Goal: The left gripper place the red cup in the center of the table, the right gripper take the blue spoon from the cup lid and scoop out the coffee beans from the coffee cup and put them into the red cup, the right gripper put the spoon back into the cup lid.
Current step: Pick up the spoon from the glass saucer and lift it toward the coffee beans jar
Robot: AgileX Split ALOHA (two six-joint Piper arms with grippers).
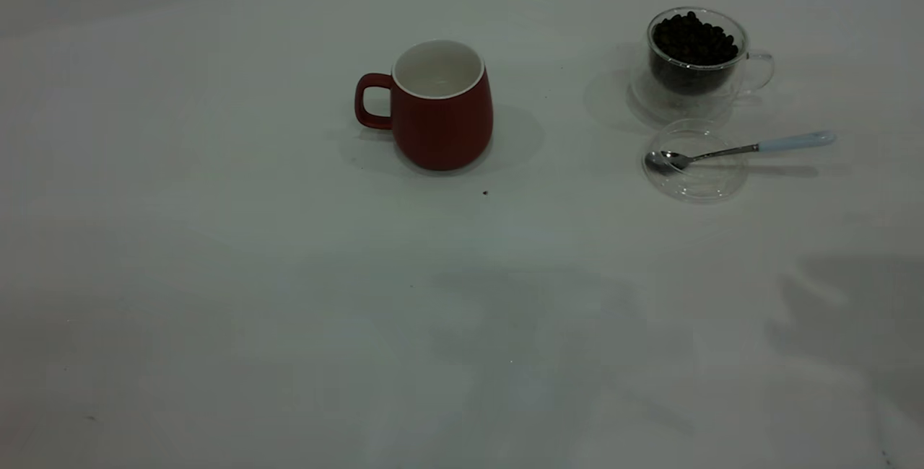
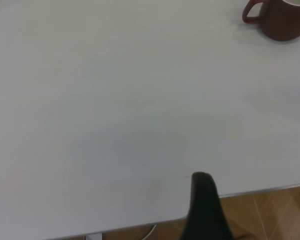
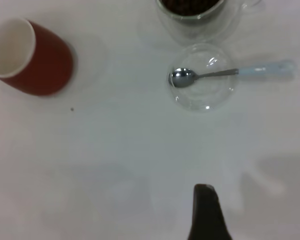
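While the red cup (image 1: pixel 442 104) stands upright near the table's (image 1: pixel 216 274) middle, handle turned away from the coffee cup (image 1: pixel 696 58), its white inside looks bare. The coffee cup, glass and heaped with beans (image 1: pixel 694 37), stands well apart from the red cup. Just beside it lies the clear lid (image 1: pixel 695 160), with the spoon's (image 1: pixel 736 149) bowl resting in it and the blue handle reaching out past the rim. Of each gripper only one dark finger shows, left (image 2: pixel 206 210) and right (image 3: pixel 206 212), so their state cannot be told.

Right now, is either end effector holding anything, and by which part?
Nothing is held. The red cup stands alone, and the spoon rests untouched in the lid.
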